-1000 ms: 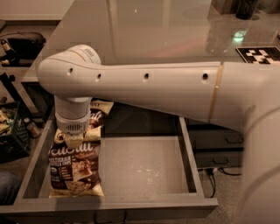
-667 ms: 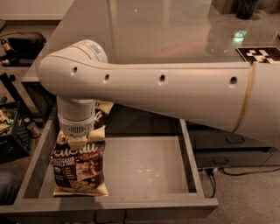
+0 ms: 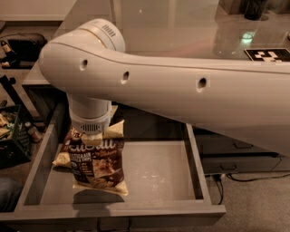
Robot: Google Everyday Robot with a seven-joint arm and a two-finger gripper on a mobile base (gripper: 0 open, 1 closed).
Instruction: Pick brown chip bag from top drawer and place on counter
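The brown chip bag point(image 3: 97, 165) hangs upright over the left part of the open top drawer point(image 3: 158, 174), casting a shadow on the pale floor below it. My gripper point(image 3: 92, 138) points straight down from the white wrist and is shut on the bag's top edge; the wrist largely hides its fingers. A second look-alike bag point(image 3: 61, 159) lies behind it in the drawer, mostly hidden. The glossy grey counter point(image 3: 181, 27) stretches behind the arm.
My white arm crosses the view from the right above the drawer. A black crate point(image 3: 11, 136) stands on the floor at left. Narrower drawers point(image 3: 240, 154) sit at right below the counter. A fiducial tag point(image 3: 267, 54) and a dark object point(image 3: 253, 9) are on the counter.
The wrist and the brown chip bag have risen a little and shifted right. The bag now hangs clear of the drawer floor, with a shadow under it.
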